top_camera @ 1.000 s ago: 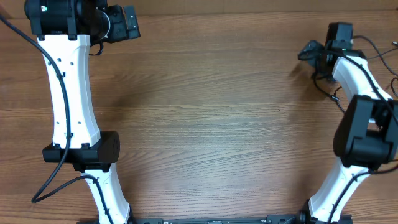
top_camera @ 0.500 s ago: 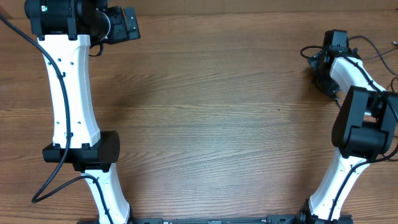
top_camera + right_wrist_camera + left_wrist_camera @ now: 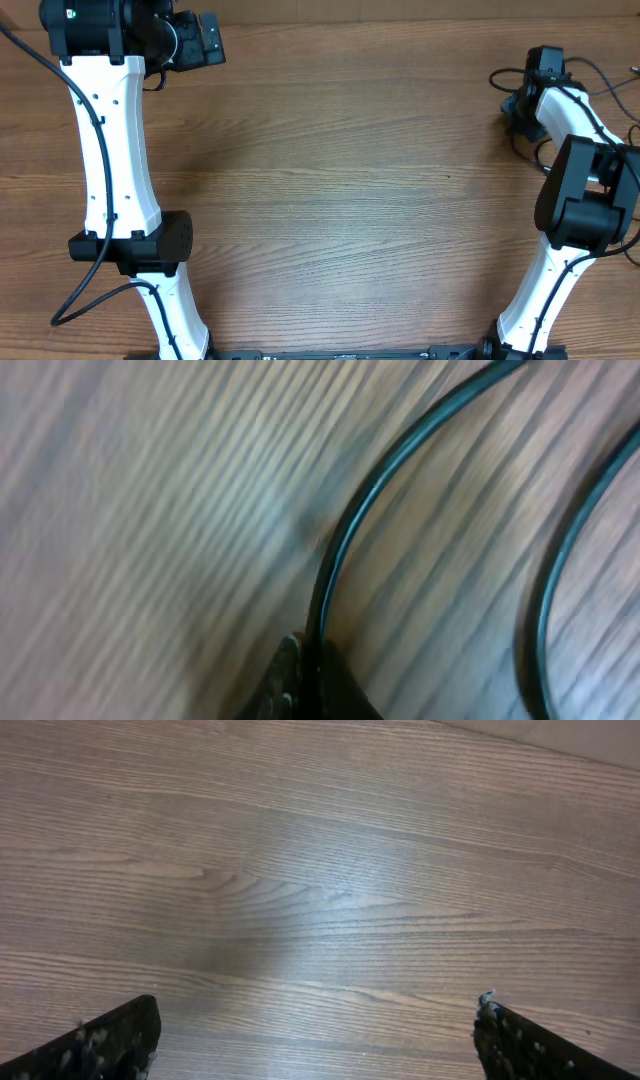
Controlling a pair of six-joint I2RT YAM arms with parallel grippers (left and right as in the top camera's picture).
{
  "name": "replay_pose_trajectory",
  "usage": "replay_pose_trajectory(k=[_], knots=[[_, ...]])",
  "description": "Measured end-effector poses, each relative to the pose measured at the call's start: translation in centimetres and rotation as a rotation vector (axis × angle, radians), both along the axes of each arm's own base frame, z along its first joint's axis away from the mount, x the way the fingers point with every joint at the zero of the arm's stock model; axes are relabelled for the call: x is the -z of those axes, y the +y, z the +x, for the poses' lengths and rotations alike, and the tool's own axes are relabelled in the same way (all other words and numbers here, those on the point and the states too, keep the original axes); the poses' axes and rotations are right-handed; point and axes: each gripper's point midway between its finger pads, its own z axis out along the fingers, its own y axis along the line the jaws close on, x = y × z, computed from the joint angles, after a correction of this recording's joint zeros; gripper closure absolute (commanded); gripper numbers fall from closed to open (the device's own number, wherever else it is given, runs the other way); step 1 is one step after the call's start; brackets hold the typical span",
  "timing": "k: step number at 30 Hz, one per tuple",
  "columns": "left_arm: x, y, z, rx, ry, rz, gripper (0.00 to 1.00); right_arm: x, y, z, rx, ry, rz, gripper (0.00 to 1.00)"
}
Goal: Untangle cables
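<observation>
Left fingers (image 3: 110,1040) are spread wide. Their two dark, speckled tips sit at the bottom corners of the left wrist view, with only bare wood grain between them. They hang above the counter (image 3: 350,200) at its far left corner and touch nothing. The left arm (image 3: 108,150) reaches straight up that side, white links with black joints, and a small green spot shows on its topmost black housing.

Right fingers (image 3: 305,685) are pressed together. They meet as one dark tip at the bottom middle of the right wrist view, pinching a thin black strand of the cables (image 3: 345,540). That strand curves up and away to the right across the wood. A second strand arcs just beside it at the right edge. This view is blurred and very close to the surface.

From overhead, the cables lie at the far right corner of the counter. Loose black loops and strands trail around the end of the right arm (image 3: 572,115), one loop to its left and thinner lines off to the right edge.
</observation>
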Motion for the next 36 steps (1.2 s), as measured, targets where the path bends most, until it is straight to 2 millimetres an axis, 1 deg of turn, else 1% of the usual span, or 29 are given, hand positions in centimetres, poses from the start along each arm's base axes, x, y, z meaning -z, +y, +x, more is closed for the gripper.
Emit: replay_pose_trajectory(k=[2,3,4,6,8,9,10,12,13,14,15,16,17,19,21,24,25,27,28,29,30,31,35,36], knots=[[0.0,-0.1,0.0,0.003,0.000,-0.005,0.00,-0.9,0.2,-0.3,-0.059,0.038,0.020,0.96],[0.0,-0.1,0.0,0.004,0.001,-0.008,0.00,-1.8,-0.2,-0.1,-0.083,0.043,0.022,0.96],[0.0,-0.2,0.0,0.006,0.000,-0.010,0.00,-2.4,-0.4,0.2,-0.093,0.038,0.021,0.96],[0.0,-0.3,0.0,0.009,0.000,-0.015,0.00,-5.8,-2.4,1.2,-0.106,-0.005,-0.002,0.96],[0.0,-0.4,0.0,0.011,0.001,-0.019,0.00,-9.2,-4.7,1.4,-0.094,-0.049,-0.025,0.96],[0.0,-0.4,0.0,0.012,0.000,-0.019,0.00,-11.6,-6.3,1.4,-0.083,-0.084,-0.046,0.96],[0.0,-0.4,0.0,0.012,0.001,-0.020,0.00,-13.3,-7.6,1.3,-0.071,-0.113,-0.065,0.96],[0.0,-0.4,0.0,0.012,0.001,-0.020,0.00,-17.1,-10.6,0.7,-0.054,-0.165,-0.116,0.96],[0.0,-0.4,0.0,0.013,0.000,-0.019,0.00,-17.9,-11.5,0.3,-0.049,-0.172,-0.130,0.96],[0.0,-0.6,0.0,0.016,0.001,-0.019,0.00,-19.5,-13.5,-0.5,-0.025,-0.187,-0.163,0.96],[0.0,-0.8,-0.1,0.021,0.001,-0.019,0.00,-20.3,-15.1,-1.3,-0.003,-0.193,-0.186,0.96],[0.0,-1.0,-0.1,0.025,0.001,-0.020,0.00,-20.7,-16.5,-2.0,0.019,-0.199,-0.198,0.96],[0.0,-1.0,-0.1,0.025,0.001,-0.020,0.00,-20.8,-17.4,-2.5,0.034,-0.199,-0.202,0.96],[0.0,-1.2,-0.1,0.029,0.001,-0.019,0.00,-20.8,-20.2,-4.5,0.090,-0.194,-0.211,0.96],[0.0,-1.3,-0.1,0.031,0.000,-0.020,0.00,-20.8,-23.2,-6.9,0.157,-0.191,-0.218,0.96],[-0.1,-1.3,0.0,0.031,-0.003,-0.019,0.00,-20.8,-26.7,-10.3,0.250,-0.200,-0.207,0.96],[-0.1,-1.3,0.0,0.031,-0.005,-0.020,0.00,-20.7,-27.7,-11.4,0.278,-0.206,-0.200,0.96],[-0.2,-1.3,0.2,0.031,-0.012,-0.020,0.00,-20.6,-29.0,-12.9,0.312,-0.215,-0.186,0.96],[-0.2,-1.3,0.2,0.031,-0.013,-0.020,0.00,-20.4,-29.3,-13.2,0.320,-0.215,-0.177,0.96],[-0.2,-1.3,0.3,0.031,-0.016,-0.020,0.00,-19.7,-29.5,-13.8,0.330,-0.205,-0.154,0.96],[-0.3,-1.3,0.3,0.031,-0.020,-0.020,0.00,-19.3,-29.5,-13.9,0.331,-0.198,-0.145,0.96],[-0.3,-1.3,0.4,0.031,-0.025,-0.020,0.00,-18.3,-29.5,-13.9,0.330,-0.184,-0.124,0.96],[-0.4,-1.5,0.6,0.036,-0.033,-0.020,0.00,-12.7,-29.0,-13.1,0.313,-0.114,-0.040,0.96],[-0.4,-1.5,0.6,0.036,-0.033,-0.020,0.00,-11.8,-29.0,-13.1,0.313,-0.101,-0.027,0.96]])
